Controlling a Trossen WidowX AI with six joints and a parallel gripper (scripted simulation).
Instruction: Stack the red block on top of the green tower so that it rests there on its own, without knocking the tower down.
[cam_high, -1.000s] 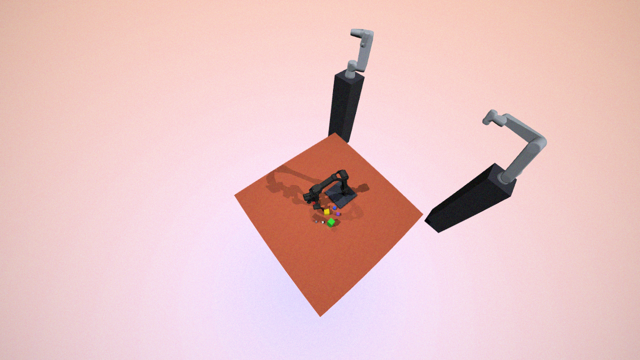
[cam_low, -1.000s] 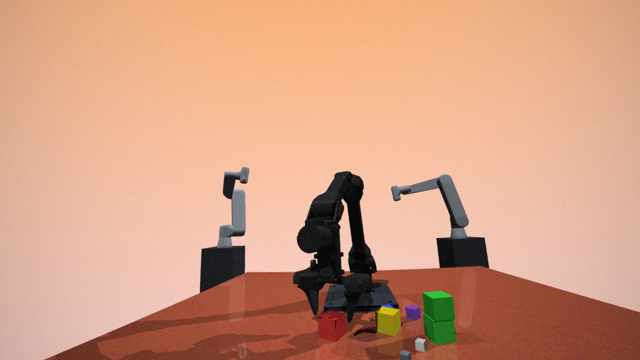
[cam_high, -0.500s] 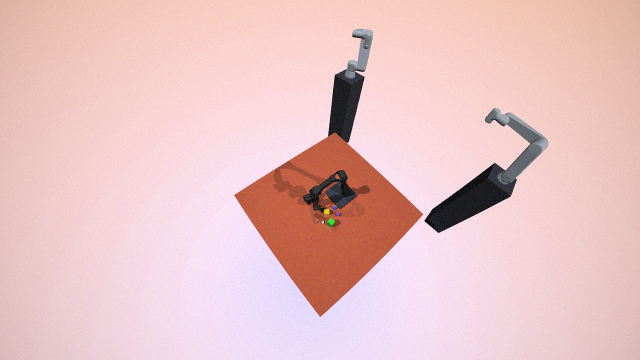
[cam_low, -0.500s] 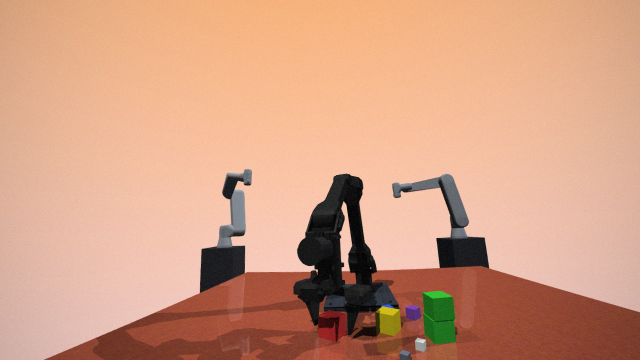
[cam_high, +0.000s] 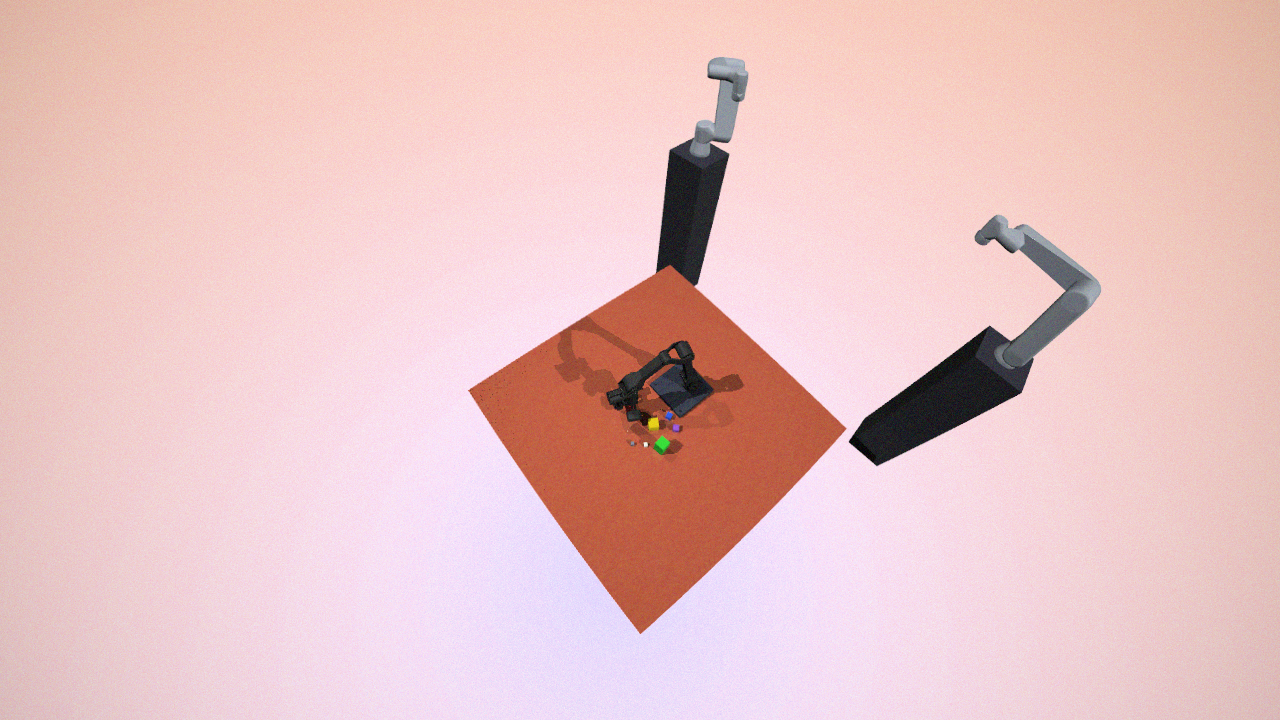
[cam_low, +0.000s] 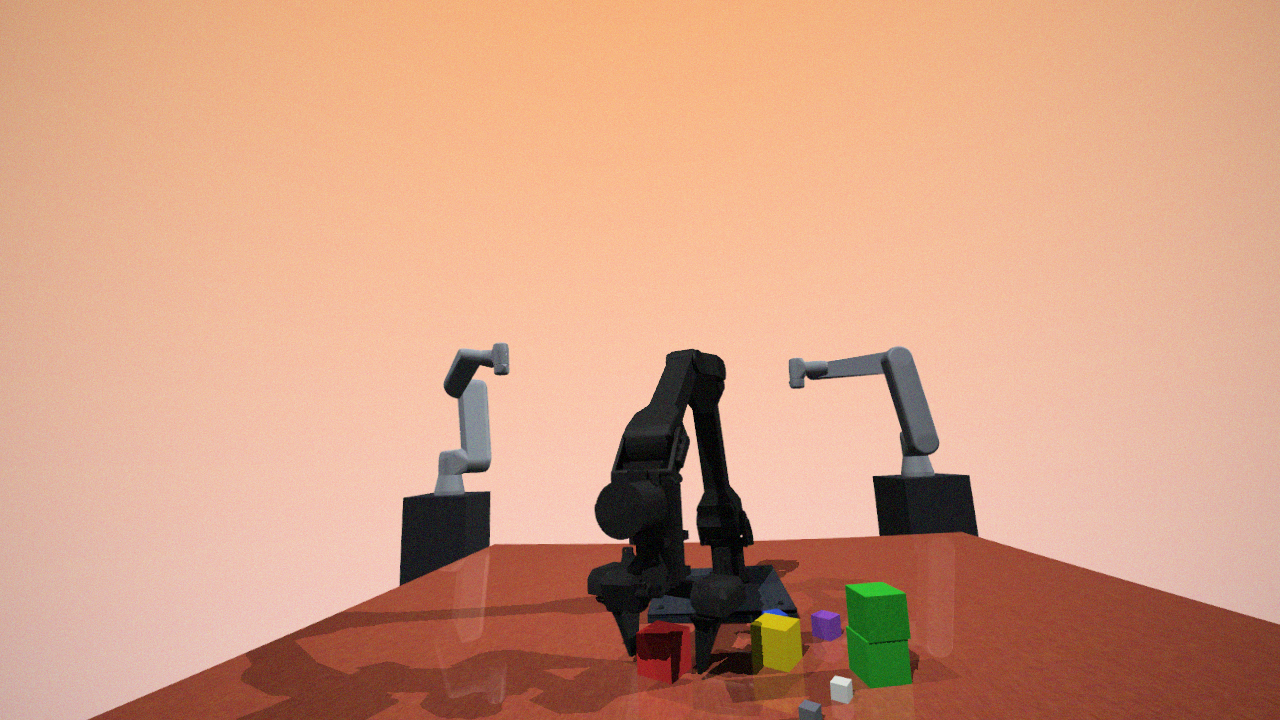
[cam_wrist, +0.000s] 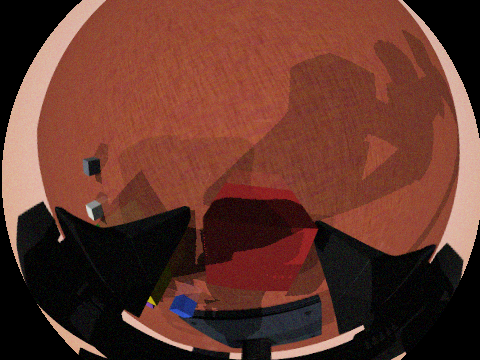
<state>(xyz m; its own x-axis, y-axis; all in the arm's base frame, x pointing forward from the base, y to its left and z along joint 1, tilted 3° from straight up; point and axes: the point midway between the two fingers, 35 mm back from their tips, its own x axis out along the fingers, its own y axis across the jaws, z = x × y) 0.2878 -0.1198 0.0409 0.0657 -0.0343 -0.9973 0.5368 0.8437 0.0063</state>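
Red block (cam_low: 664, 652) (cam_wrist: 250, 265), a plain cube partly in shadow, flat on the counter (cam_high: 626, 537) (cam_low: 1029, 653) (cam_wrist: 210, 90), green tower (cam_high: 662, 445) (cam_low: 878, 634), two cubes high, upright on the counter

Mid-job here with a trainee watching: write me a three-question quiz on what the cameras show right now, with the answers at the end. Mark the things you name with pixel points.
1. True or false: the gripper (cam_low: 666, 664) (cam_wrist: 252, 222) is shut on the red block (cam_low: 664, 651) (cam_wrist: 260, 240).
2. How many blocks make up the green tower (cam_low: 878, 634)?
3. Multiple choice: in the exterior view, which block appears between the red block and the green tower, beside the gripper's nearer finger?
A) the white block
B) the yellow block
C) the grey block

Key: 1. False; 2. Two; 3. B
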